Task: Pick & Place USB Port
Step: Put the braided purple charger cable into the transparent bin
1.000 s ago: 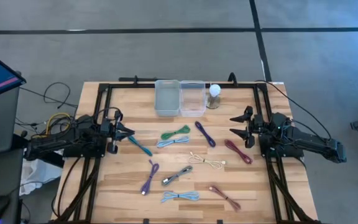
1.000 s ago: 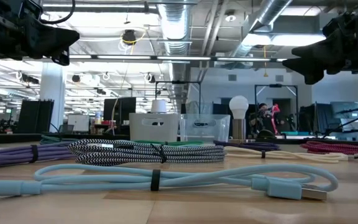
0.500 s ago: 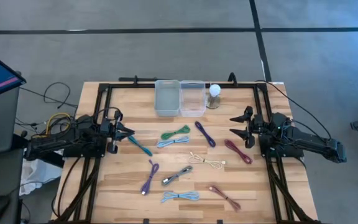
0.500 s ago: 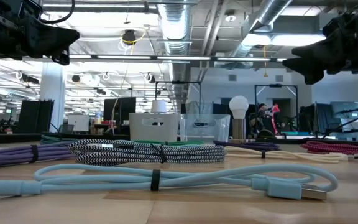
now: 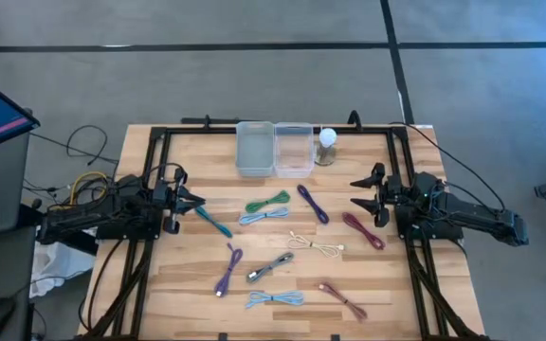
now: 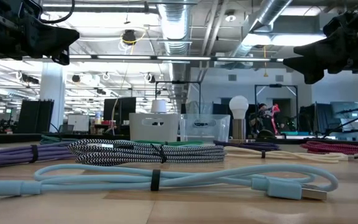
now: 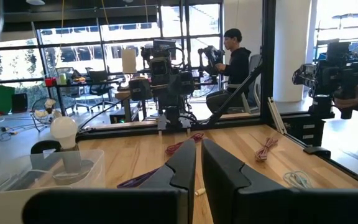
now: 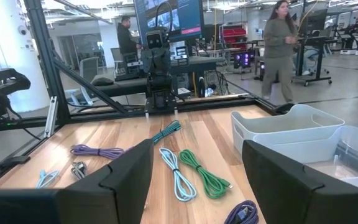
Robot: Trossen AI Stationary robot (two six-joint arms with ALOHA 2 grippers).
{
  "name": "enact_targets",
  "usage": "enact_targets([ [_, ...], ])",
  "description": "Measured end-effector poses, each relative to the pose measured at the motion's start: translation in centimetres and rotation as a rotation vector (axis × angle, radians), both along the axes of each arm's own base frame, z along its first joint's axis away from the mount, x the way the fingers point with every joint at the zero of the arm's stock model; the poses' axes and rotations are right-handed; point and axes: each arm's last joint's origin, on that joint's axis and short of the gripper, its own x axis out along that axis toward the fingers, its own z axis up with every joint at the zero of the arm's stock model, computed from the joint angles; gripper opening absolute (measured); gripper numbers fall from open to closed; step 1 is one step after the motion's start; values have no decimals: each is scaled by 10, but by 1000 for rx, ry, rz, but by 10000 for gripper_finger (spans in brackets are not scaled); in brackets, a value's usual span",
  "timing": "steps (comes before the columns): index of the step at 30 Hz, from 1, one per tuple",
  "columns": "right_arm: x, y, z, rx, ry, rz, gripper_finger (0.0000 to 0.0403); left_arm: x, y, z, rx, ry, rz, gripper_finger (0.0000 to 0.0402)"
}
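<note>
High view: a wooden table is seen from above, with many bundled cables spread over its middle. A green cable, a pale blue cable, a teal cable, two purple cables, a dark red cable, a cream cable, a grey striped cable, a light blue cable and a reddish cable are laid flat, none of them held. A grey-white bin and a clear bin are set side by side at the far edge, and a white bulb is stood just beside them.

The left gripper is kept above the table's left side, near the teal cable; its fingers are nearly pressed together with nothing between them. The right gripper is kept above the right side, near the dark red cable; its fingers are spread wide and nothing is grasped.
</note>
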Motion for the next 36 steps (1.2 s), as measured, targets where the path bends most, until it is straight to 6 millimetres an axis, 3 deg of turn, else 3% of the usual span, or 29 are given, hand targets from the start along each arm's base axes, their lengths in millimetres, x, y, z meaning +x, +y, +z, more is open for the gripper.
enact_targets([
  [6,0,-1,1,26,-17,-19,238,0,0,0,1,-3,0,27],
  [12,-3,-1,20,48,-108,-53,238,0,0,2,-6,-17,-1,27],
  [21,-6,-8,27,215,246,-338,199,0,4,2,-39,-20,120,27],
  [29,24,-8,22,279,484,-295,129,0,4,2,-37,-21,123,27],
  [36,64,-2,40,246,618,-254,101,0,4,2,-36,-21,123,27],
])
